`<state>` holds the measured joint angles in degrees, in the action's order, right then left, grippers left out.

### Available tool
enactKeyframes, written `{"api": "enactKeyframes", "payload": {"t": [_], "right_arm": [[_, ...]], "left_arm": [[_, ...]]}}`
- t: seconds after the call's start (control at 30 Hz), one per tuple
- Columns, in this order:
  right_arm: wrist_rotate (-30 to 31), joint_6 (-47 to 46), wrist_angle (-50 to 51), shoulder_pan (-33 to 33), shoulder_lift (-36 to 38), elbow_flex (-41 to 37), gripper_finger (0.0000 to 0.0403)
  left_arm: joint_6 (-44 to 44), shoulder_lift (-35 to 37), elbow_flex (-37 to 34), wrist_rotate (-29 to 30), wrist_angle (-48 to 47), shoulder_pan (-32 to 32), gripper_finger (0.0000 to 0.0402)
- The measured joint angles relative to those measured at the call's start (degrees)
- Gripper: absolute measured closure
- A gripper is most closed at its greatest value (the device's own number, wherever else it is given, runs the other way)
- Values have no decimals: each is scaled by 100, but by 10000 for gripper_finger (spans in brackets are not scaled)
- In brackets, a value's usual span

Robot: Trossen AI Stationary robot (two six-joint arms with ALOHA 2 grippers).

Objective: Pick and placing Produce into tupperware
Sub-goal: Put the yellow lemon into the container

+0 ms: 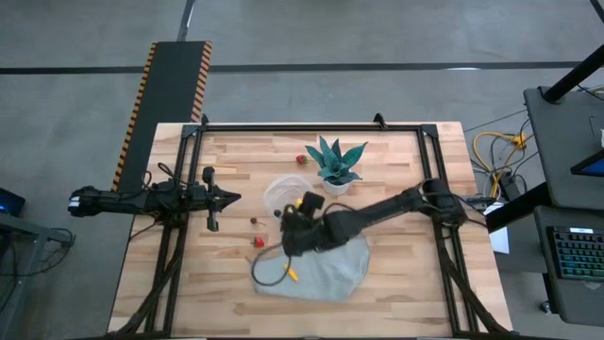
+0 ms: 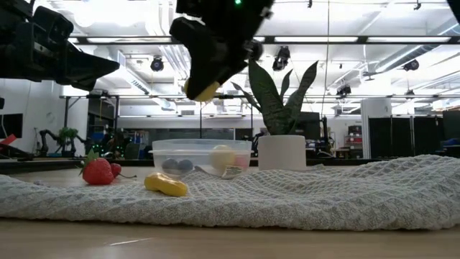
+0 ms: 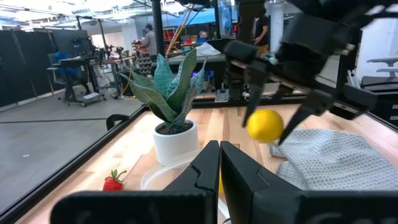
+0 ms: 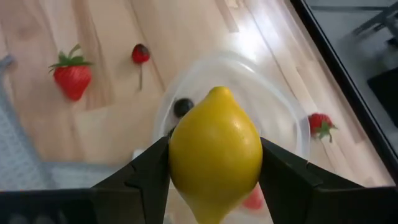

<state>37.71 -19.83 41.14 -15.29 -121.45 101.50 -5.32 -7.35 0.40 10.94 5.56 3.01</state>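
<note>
We carry a lemon (image 4: 214, 152), clamped in our right gripper (image 4: 214, 168), above the tupperware (image 4: 292, 118); next, lower and release. Our left gripper (image 3: 219, 163) waits closed near the bench's left edge.

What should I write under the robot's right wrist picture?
Right claw holds a yellow lemon above the clear tupperware.
</note>
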Motion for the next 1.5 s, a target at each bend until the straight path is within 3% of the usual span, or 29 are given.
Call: {"api": "enactKeyframes", "payload": {"t": [0.73, 1.5], "right_arm": [[-1099, 1420, -259, 1052, -252, 159, 210], [-1891, 2292, -611, 1391, -264, -34, 210]], "left_arm": [[9, 4, 0, 0, 10, 0, 402], [48, 0, 1, 0, 4, 2, 402]]}}
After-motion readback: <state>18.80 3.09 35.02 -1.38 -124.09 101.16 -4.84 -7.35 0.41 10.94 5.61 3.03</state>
